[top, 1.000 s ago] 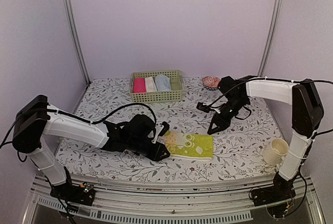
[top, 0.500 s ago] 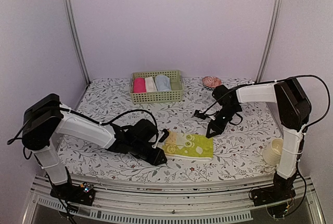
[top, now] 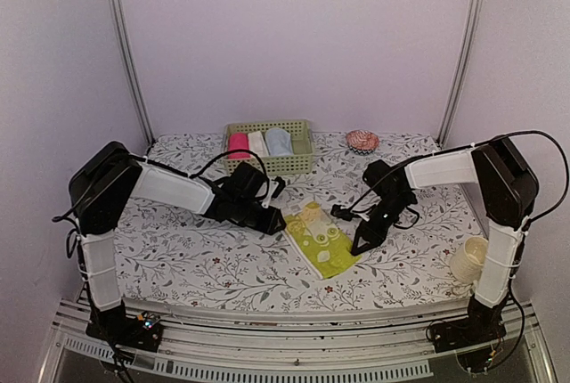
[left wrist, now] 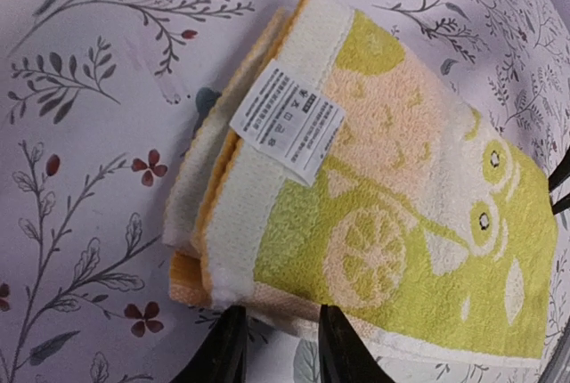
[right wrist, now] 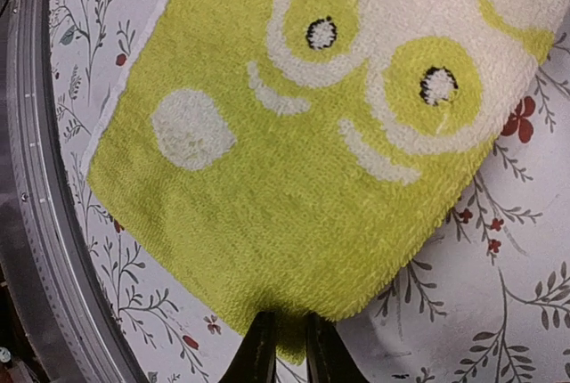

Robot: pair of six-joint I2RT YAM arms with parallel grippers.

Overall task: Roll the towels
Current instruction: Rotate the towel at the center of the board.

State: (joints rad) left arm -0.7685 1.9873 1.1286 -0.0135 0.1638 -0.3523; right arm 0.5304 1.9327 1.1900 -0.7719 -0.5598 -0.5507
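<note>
Two grippers are at the towel (top: 325,242), judged light and limp: left gripper (left wrist: 279,313) clamps the thick folded end, right gripper (right wrist: 287,321) sits part open at the thin opposite edge.

The yellow-green towel (top: 322,239) is showing pale lemon-slice prints, ringed black-dot eyes and a white label (left wrist: 287,121). The surface (top: 205,258) is wearing grey leaves and red flowers. The green basket (top: 267,165) is displaying a pink roll (top: 238,145), a cream-white roll (top: 258,143) and a light blue towel (top: 279,142).
</note>
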